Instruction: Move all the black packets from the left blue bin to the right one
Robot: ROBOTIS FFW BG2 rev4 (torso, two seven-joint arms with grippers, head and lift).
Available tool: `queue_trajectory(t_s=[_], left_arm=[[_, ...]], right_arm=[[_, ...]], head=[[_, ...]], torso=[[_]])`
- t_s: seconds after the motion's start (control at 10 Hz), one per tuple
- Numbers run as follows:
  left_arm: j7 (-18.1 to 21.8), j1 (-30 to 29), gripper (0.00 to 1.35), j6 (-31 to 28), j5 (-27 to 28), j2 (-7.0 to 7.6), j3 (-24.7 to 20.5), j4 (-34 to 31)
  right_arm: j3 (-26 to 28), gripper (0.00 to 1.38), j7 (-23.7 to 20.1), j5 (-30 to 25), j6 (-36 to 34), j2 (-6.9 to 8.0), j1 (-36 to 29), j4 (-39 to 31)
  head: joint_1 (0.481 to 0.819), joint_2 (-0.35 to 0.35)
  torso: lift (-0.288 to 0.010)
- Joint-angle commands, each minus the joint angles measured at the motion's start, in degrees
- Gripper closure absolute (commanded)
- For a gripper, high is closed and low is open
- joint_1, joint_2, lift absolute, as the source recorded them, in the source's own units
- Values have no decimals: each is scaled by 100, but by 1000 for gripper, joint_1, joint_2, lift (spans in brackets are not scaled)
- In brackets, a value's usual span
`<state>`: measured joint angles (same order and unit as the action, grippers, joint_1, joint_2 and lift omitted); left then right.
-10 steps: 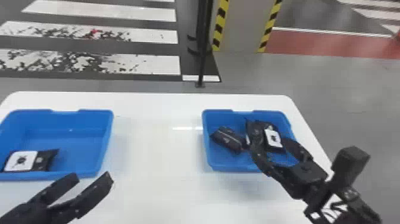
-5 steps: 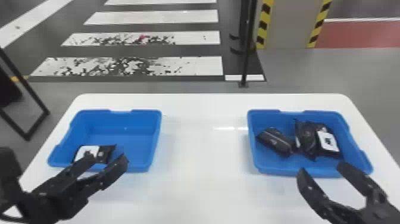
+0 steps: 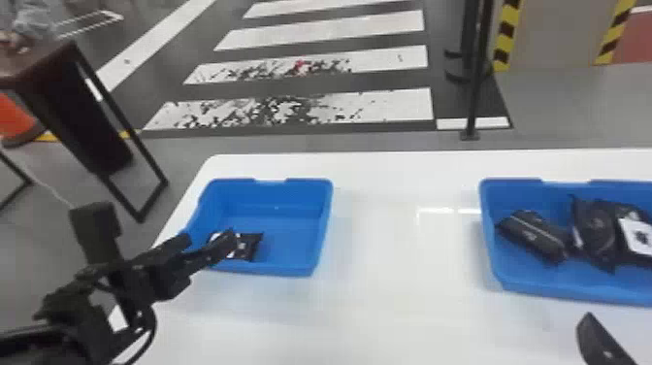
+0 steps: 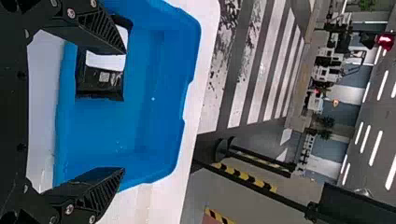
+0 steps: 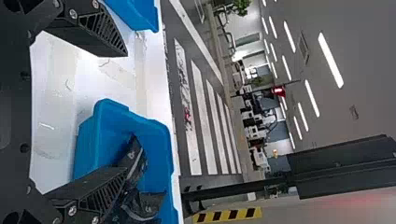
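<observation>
My left gripper (image 3: 206, 242) is at the near-left part of the left blue bin (image 3: 291, 269), partly in front of a black packet (image 3: 248, 246) with a white label. In the left wrist view the left gripper (image 4: 125, 111) stands open, one finger overlapping the packet (image 4: 99, 79). One finger of my right gripper (image 3: 599, 340) shows in front of the right blue bin (image 3: 543, 287). Several black packets lie in that bin, among them a rolled one (image 3: 533, 235) and a labelled one (image 3: 635, 235). In the right wrist view the right gripper (image 5: 126, 111) is wide open and empty.
Both bins stand on a white table (image 3: 402, 291), with a stretch of tabletop between them. Behind the table rises a dark post (image 3: 475, 73). A dark stand (image 3: 82, 107) is on the floor beyond the table's left side.
The head view has swung left. My right gripper has drawn back from over the right bin to its near side. The left gripper has moved forward to the packet in the left bin.
</observation>
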<state>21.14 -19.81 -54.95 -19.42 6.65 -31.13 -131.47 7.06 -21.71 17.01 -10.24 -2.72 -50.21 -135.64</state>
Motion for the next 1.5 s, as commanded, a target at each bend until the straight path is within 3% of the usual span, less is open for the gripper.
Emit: queue_trajectory(t_s=[0.0, 0.4, 0.6, 1.1, 1.3, 1.4], left_arm=[[-84, 392, 159, -143, 114, 91, 17, 414], [-304, 1503, 159, -467, 423, 311, 154, 1750], [-479, 1771, 159, -846, 583, 320, 177, 2115], [-787, 2375, 229, -959, 628, 337, 303, 3240], [-840, 2586, 432, -1015, 514, 390, 451, 3550], [-857, 2713, 625, -1114, 491, 407, 463, 3690]], right_arm=[[-32, 151, 0, 24, -45, 0, 15, 15], [-112, 151, -70, 104, -143, -27, 100, 114], [-123, 151, -79, 184, -171, -35, 114, 156], [-192, 151, -141, 264, -227, -70, 198, 268], [-192, 153, -167, 333, -242, -70, 226, 324], [-203, 154, -167, 356, -256, -70, 240, 339]], head=[[695, 277], [695, 323], [695, 341], [695, 350], [695, 350], [695, 344]], torso=[[-140], [-140], [-140], [-140], [-140], [-140]])
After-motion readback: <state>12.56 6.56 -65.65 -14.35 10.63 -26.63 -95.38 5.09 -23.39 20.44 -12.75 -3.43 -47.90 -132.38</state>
